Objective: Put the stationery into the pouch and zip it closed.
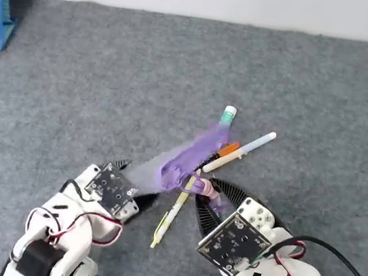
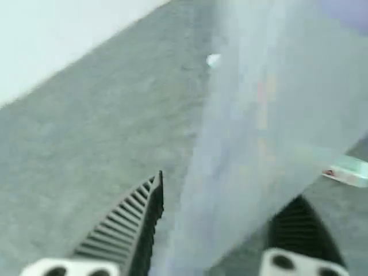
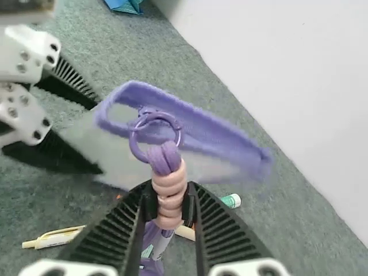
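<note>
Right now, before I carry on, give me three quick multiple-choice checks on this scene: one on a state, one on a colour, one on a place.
1. State: the pouch is
A. lying flat, untouched
B. hanging from one gripper alone
C. held between the left gripper and the right gripper

2. Colour: the cord in the right gripper is
A. green
B. pink
C. black

3. Place: the yellow pen lies
A. on the carpet between the two arms
B. inside the pouch
C. in the left gripper

Answers:
1 B: the left gripper is open around the pouch's clear body and the right holds its cord.
2 B: the looped cord in the right wrist view is pink.
3 A: the high view shows the pen on the grey carpet.
</note>
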